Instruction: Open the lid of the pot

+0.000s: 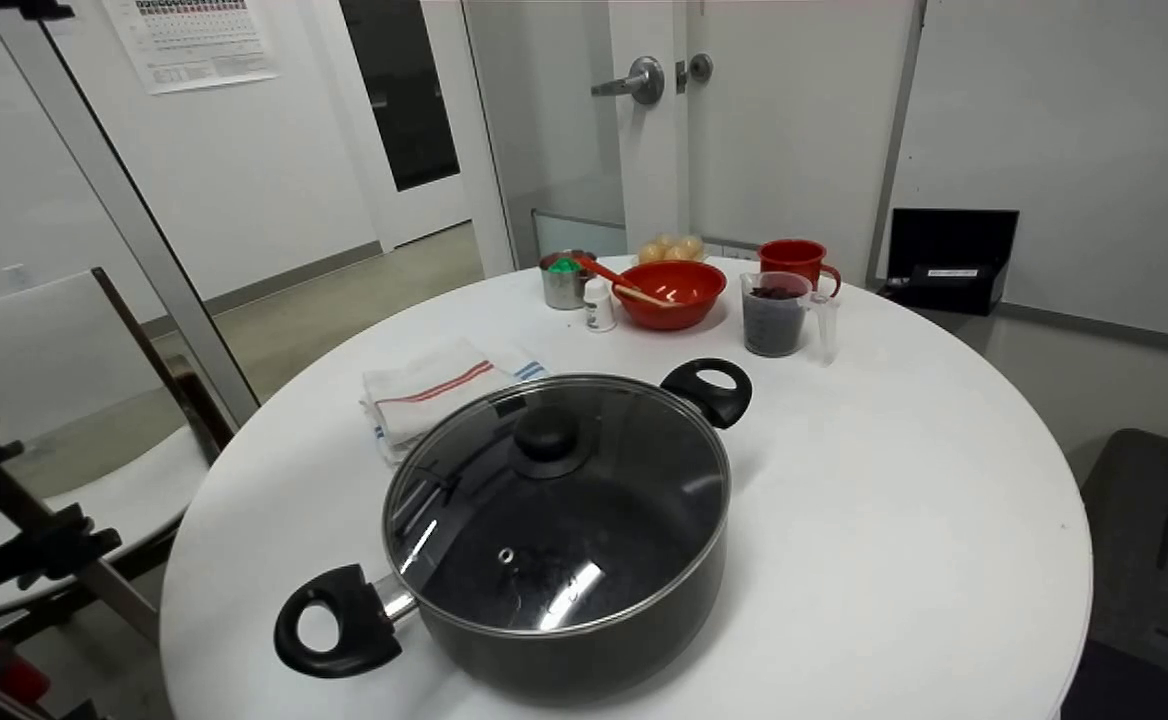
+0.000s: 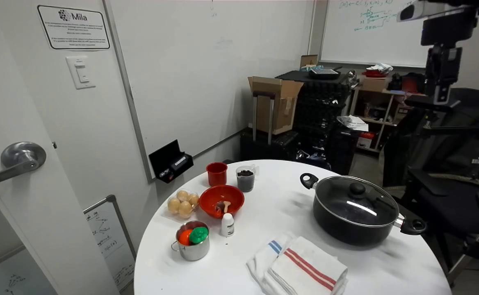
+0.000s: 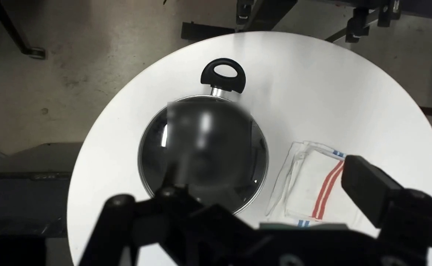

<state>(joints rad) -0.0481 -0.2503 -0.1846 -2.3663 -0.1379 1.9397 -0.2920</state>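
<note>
Covering the 2-handled black pot (image 1: 584, 662) on the white counter (image 1: 894, 520), near a folded cloth (image 2: 307, 264), the glass lid (image 1: 556, 510) lies flat; the end effector (image 3: 266, 166), spread wide, grips nothing.

Glare streaks the lid (image 1: 559, 510); wrist view part-blurred.

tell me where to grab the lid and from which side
Probably by the black knob at the centre of the lid, with the claw coming straight down from above. The knob stands up from the level lid, so it offers sides to pinch, while the lid's edge sits close on the pot. Leave the handles alone: they belong to the pot.
</note>
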